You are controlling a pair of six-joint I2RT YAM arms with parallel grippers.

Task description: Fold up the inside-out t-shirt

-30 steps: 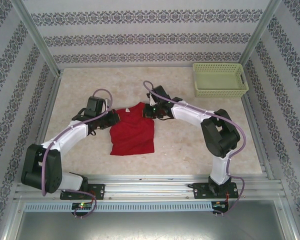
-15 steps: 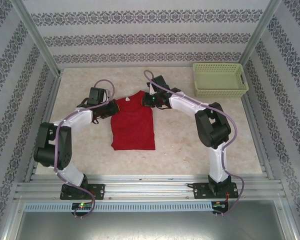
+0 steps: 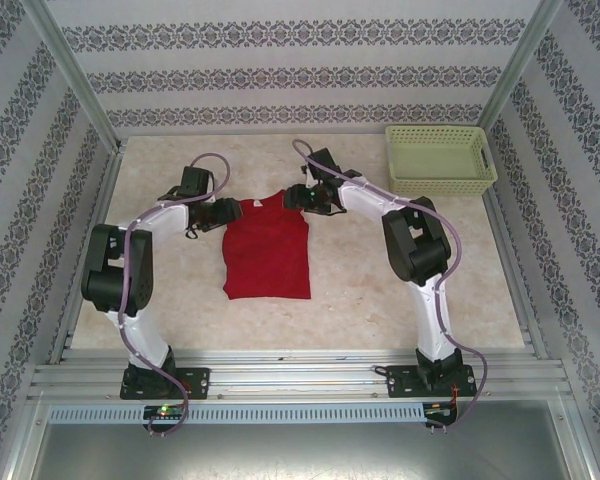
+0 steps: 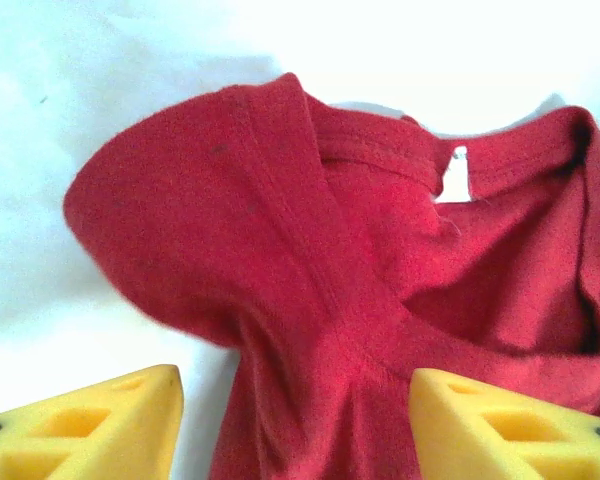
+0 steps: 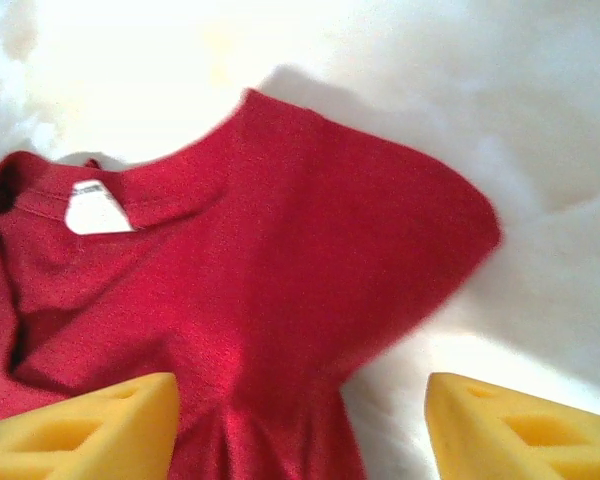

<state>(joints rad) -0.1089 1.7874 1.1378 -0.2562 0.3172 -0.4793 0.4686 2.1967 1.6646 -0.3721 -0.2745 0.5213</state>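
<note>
1. One inside-out t-shirt (image 3: 267, 252), bright red, lay flat on the pale table (image 3: 380, 290) as a narrow oblong, its neckline at the far end.
2. At that neckline, a small white tag (image 4: 455, 180) showed against the red cloth.
3. At the shirt's far left corner, the left gripper (image 3: 230, 211) sat low over the shoulder, its yellow fingers (image 4: 90, 425) spread wide and gripping nothing.
4. At the shirt's far right corner, the right gripper (image 3: 292, 197) likewise stood released, fingers (image 5: 90, 425) apart either side of the cloth.
5. Well apart from the shirt, to its far right, stood a pale green lattice basket (image 3: 440, 160).
</note>
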